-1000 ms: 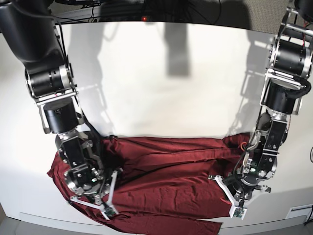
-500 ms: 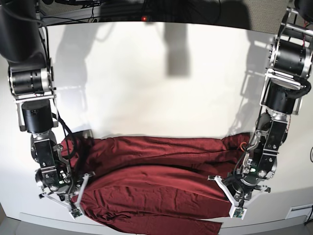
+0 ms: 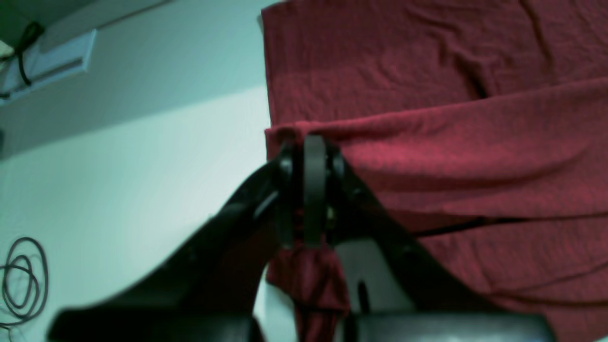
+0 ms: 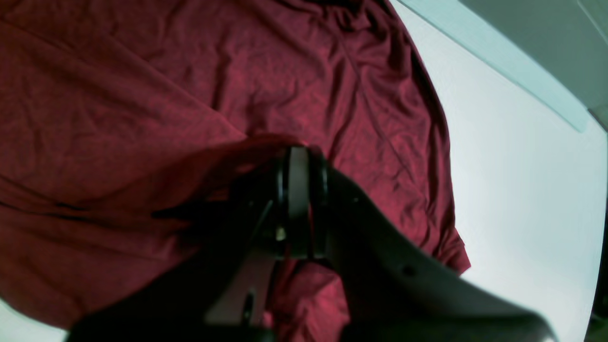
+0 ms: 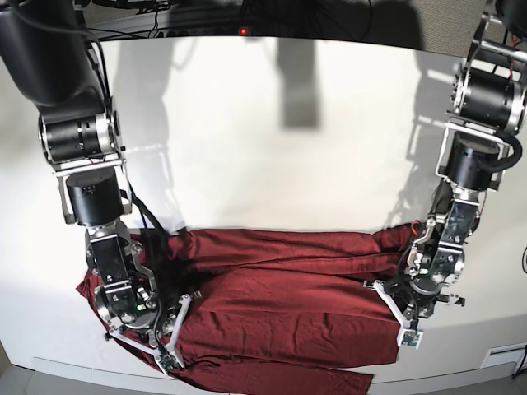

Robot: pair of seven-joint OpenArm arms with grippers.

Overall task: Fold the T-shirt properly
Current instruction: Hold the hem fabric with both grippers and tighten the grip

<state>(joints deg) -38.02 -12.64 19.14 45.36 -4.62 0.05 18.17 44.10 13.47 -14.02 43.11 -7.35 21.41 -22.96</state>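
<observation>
T-shirt [image 5: 280, 304] edge drawn, seemingly outward, since earlier; right end effector [image 4: 298, 199] clamping.

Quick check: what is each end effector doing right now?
Left end effector: closed, pinching a fold of the T-shirt.
Right end effector: closed, gripping T-shirt fabric.

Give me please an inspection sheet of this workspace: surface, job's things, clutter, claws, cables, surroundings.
Surface: white table, bare beyond the shirt and a cable.
Job's things: maroon T-shirt, wrinkled, spread wide along the near edge, hem hanging over it.
Clutter: nothing seen but the cable.
Claws: left claw shut on a T-shirt edge, fabric bunched between the fingers; right claw shut on a T-shirt fold.
Cables: a coiled black cable on the table in the left wrist view; dark wires behind the far edge.
Surroundings: dark wall at the back; a white bracket off the table.
</observation>
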